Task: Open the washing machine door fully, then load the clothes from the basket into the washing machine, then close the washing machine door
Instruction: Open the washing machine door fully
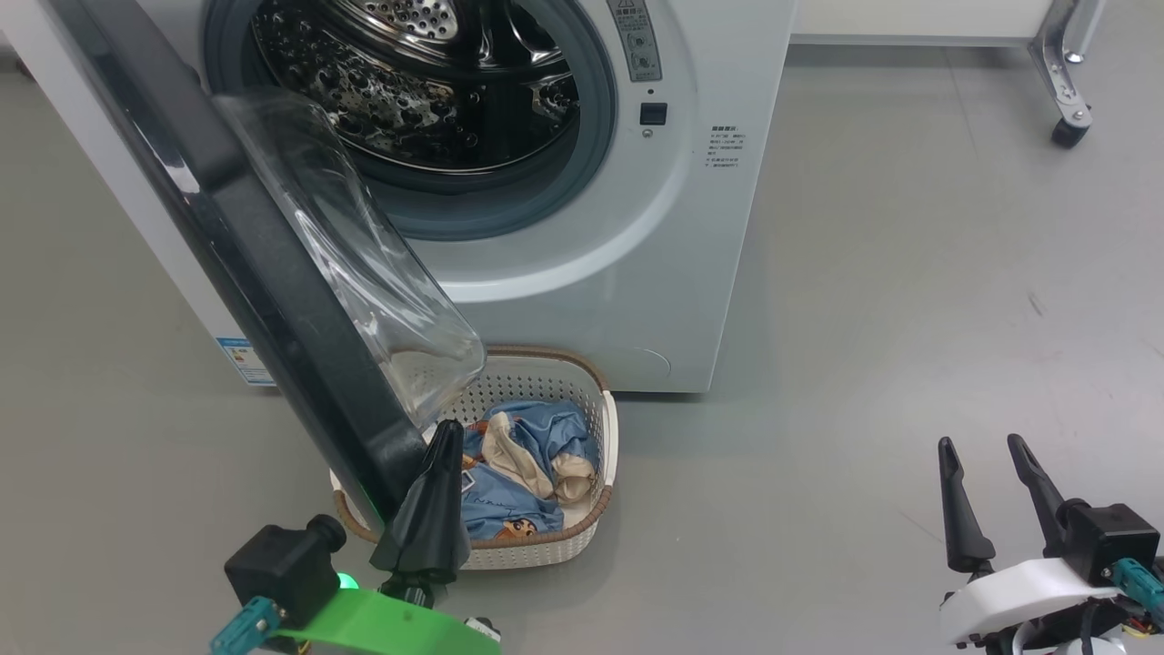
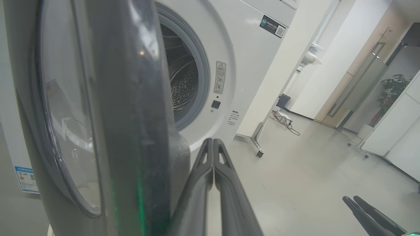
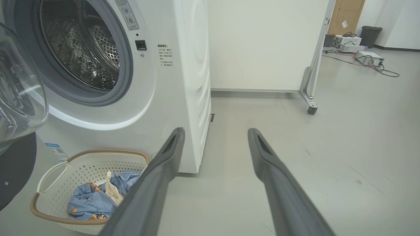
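Here we are in front of the big white front-loading washing machine. Its large round door with the glossy black rim is swung out on the left, nearly edge-on to the head camera. The bulging clear glass bowl at its centre faces back across the opening, and from this angle its lower end overlaps the far corner of the basket. Behind it, the grey rubber gasket rings the perforated steel drum.

Down on the grey floor, right at the foot of the machine, sits the small cream-white perforated plastic basket with its brown woven-look rim. Inside it lie the clothes, a soft bundle of light blue fabric with little orange-brown cartoon figures and cream-beige parts, all within the basket walls.

The left gripper has its two long dark fingers pressed tight together with nothing between them. Its tips point up just beside the lower end of the door's black rim, in front of the basket. The left wrist view puts that rim right alongside the fingers, but whether they actually touch it is hard to say. Over on the right, the right gripper hovers well above the floor, well apart from the basket, fingers spread wide and holding nothing.
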Robot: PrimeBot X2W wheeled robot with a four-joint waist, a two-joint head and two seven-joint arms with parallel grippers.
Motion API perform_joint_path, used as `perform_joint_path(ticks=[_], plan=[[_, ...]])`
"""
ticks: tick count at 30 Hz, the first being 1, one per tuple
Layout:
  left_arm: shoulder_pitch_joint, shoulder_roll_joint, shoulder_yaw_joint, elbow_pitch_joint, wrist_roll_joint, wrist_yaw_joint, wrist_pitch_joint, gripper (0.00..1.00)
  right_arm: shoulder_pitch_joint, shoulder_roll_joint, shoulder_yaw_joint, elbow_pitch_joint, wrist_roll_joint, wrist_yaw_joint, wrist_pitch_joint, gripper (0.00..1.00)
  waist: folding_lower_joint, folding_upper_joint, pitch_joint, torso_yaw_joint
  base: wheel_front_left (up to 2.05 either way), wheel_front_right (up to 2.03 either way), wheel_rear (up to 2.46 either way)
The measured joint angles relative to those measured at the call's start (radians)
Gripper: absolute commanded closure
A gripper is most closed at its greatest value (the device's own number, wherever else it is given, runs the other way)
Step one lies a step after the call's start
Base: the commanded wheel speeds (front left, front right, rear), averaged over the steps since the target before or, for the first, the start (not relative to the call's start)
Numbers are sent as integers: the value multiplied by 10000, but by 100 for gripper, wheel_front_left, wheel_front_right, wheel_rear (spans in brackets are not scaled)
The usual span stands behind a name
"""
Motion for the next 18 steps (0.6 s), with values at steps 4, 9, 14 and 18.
perform_joint_path(ticks=[4,9,14,18], plan=[[-54,-2,-52,94,2,174,-98,100,-10,2,-33,4,-15,2,0,0,0,0,-16,54,0,0,0],[-140,-2,-219,290,113,309,-98,100,-10,17,-46,12,-15,4,0,0,0,0,-36,131,0,0,0],[-196,-4,-341,407,267,405,-94,100,-9,46,-127,12,-15,8,0,0,0,0,-27,236,0,0,0],[-283,-4,-355,483,265,470,-94,100,-9,50,-236,15,-15,21,0,0,0,0,0,434,0,0,0]])
